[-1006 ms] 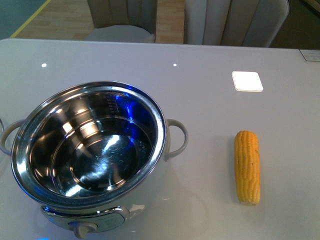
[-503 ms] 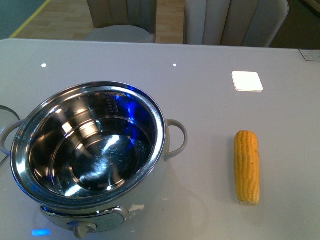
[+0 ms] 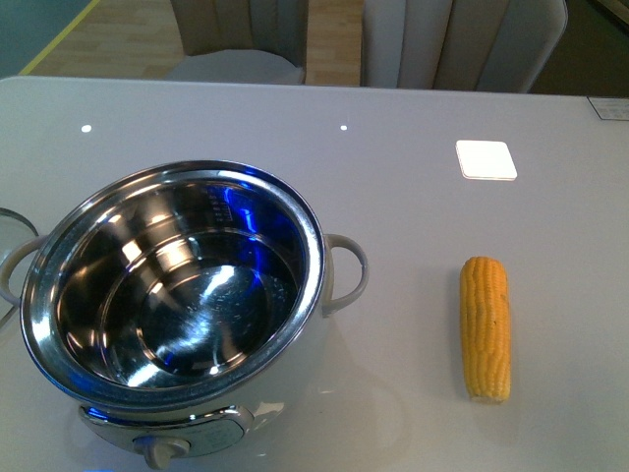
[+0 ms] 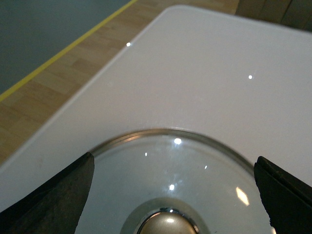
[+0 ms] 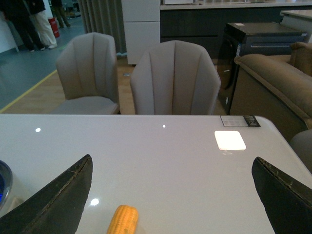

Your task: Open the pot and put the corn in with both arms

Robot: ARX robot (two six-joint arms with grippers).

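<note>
**Front view.** We see a large round white electric pot (image 3: pixel 314 258) with a mirror-bright steel bowl, uncovered and empty, on a glossy white table (image 3: pixel 413 108). A husked yellow corn cob (image 3: pixel 486 327) with ridged kernel rows lies flat, well to the right of the pot and apart from its loop handle. A bright square white patch (image 3: pixel 486 159) lies beyond the cob. Padded grey chairs (image 3: pixel 462 39) stand behind the table. Neither arm shows.

**Left wrist view.** A round glass lid (image 4: pixel 195 161) with a thin metal rim and a brassy domed knob (image 4: pixel 165 225) lies on the table. The left gripper (image 4: pixel 173 158) is spread wide over the lid with the knob between its flat black fingers (image 4: pixel 48 200), and it grips nothing.

**Right wrist view.** The right gripper (image 5: pixel 171 162) is likewise wide apart and empty, and hangs above the table. One end of the cob shows below it, nearer one finger (image 5: pixel 53 200) on the pot's side and touching neither. A brown sofa (image 5: pixel 273 83) stands beyond the table.
</note>
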